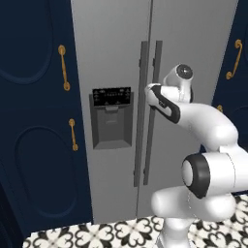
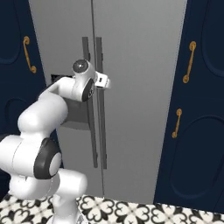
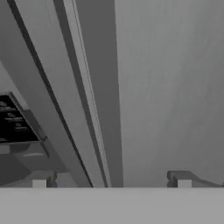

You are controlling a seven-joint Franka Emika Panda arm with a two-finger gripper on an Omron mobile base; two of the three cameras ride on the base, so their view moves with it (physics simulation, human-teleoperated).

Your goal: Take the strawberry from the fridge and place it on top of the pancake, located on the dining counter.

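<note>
While both doors of the fridge [image 1: 116, 58] are closed, the gripper [image 3: 111, 181] sits directly in front of them with its jaws spread wide, one fingertip [image 3: 40, 180] and the other [image 3: 183, 180] set well apart with nothing between them. Two long vertical bar handles [image 3: 78, 100] run ahead of the jaws, nearer the first fingertip than the second, and the gap between the jaws looks onto the bars, with bare grey door only on the second fingertip's side. Beyond the first fingertip lies the black dispenser panel [image 1: 112, 96]. Navy cabinets [image 2: 203, 109] with gold handles [image 2: 189, 61] flank the appliance. Patterned floor tiles [image 1: 97, 236] lie below.
</note>
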